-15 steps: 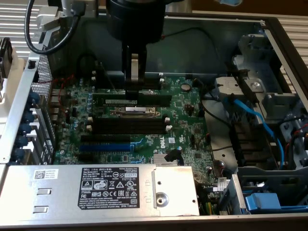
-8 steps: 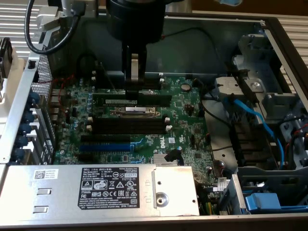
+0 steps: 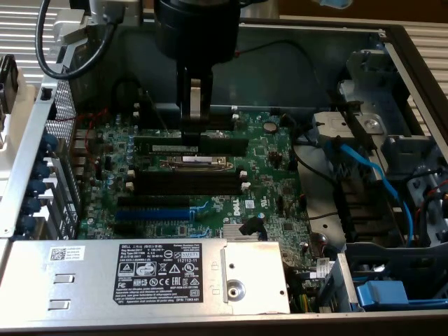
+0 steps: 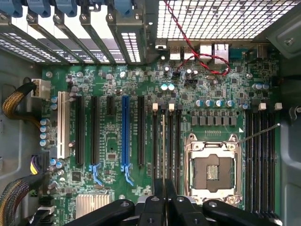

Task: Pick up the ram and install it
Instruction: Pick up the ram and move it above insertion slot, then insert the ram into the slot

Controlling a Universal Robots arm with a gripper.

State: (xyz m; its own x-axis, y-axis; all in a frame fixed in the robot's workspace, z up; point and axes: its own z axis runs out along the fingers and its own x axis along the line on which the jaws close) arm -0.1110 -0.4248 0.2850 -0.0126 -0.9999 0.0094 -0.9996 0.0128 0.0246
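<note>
Over the motherboard (image 4: 141,186) | claw (image 4: 163,187) — clenched on the ram (image 4: 163,141) | ram on edge between the jaws, running along the black slots (image 4: 178,141) beside the CPU socket (image 4: 211,167) — seating unclear

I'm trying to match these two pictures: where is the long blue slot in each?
Exterior view: the blue slot lies low on the green board, toward the exterior view's left.
Wrist view: the blue slot runs between long black slots.
Shared landmark: the finned silver heatsink near its end.
</note>
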